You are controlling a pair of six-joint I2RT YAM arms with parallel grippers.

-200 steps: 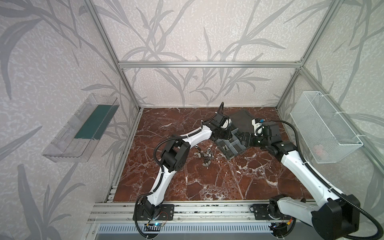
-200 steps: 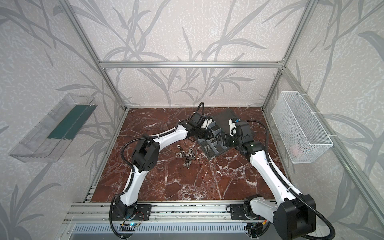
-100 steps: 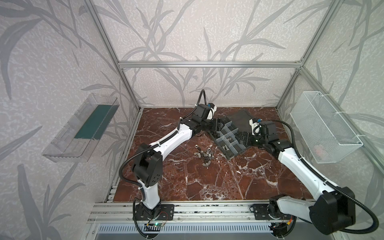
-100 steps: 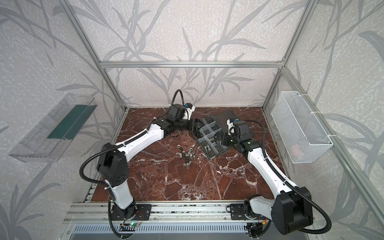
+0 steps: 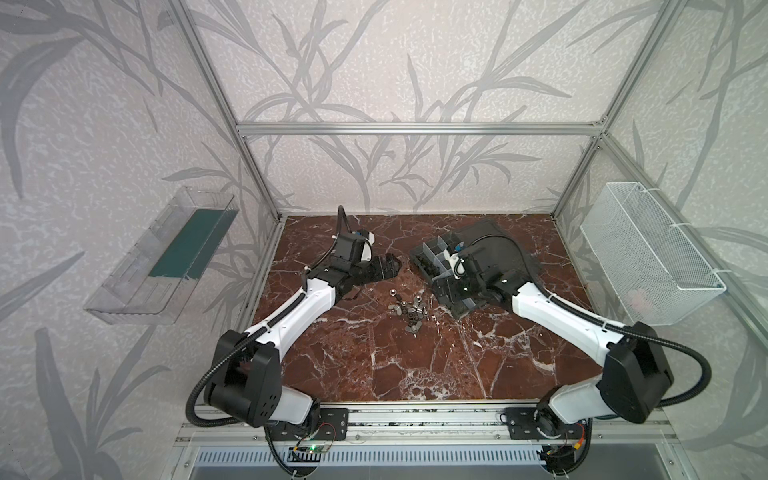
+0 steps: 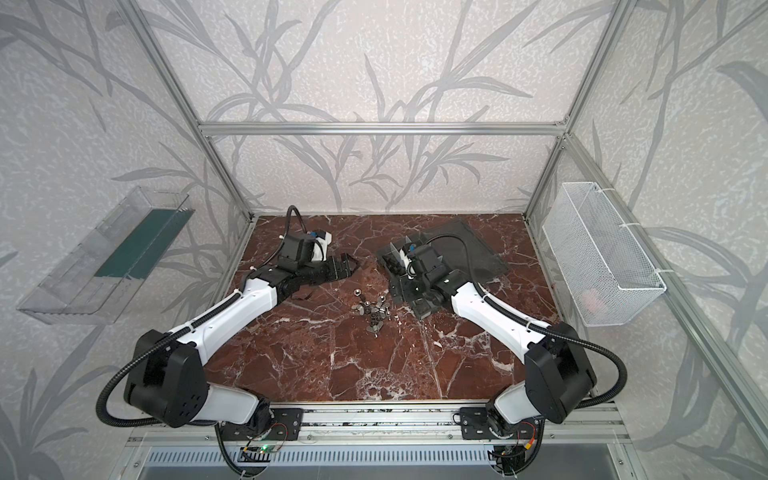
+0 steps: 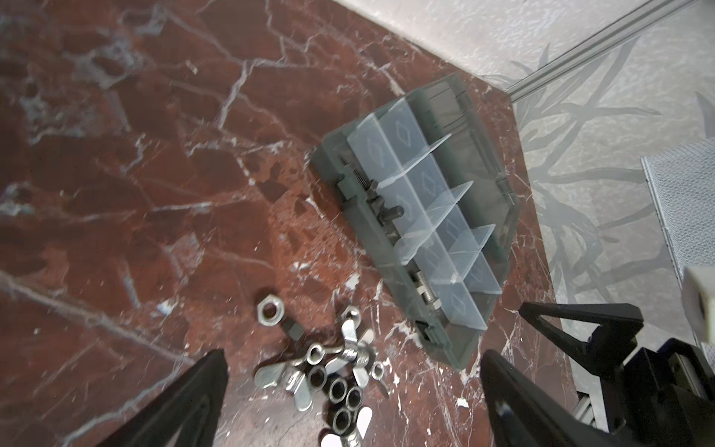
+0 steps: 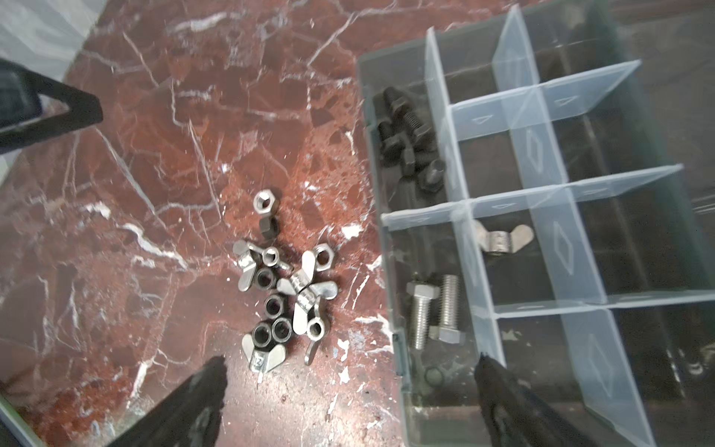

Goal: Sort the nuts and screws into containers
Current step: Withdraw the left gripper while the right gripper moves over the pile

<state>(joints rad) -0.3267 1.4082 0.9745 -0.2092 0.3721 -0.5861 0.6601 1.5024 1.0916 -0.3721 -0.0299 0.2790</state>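
Right wrist view shows silver and dark screws in separate compartments of the box, and one wing nut in a third. My left hand was over the box a second ago; it has since spread wide and backed off empty. My right hand gapes too, holding nothing. I judge a drop just made; the nuts heaped on the table come next.

links: white shells | joints: black housings | cables: black corrugated hoses
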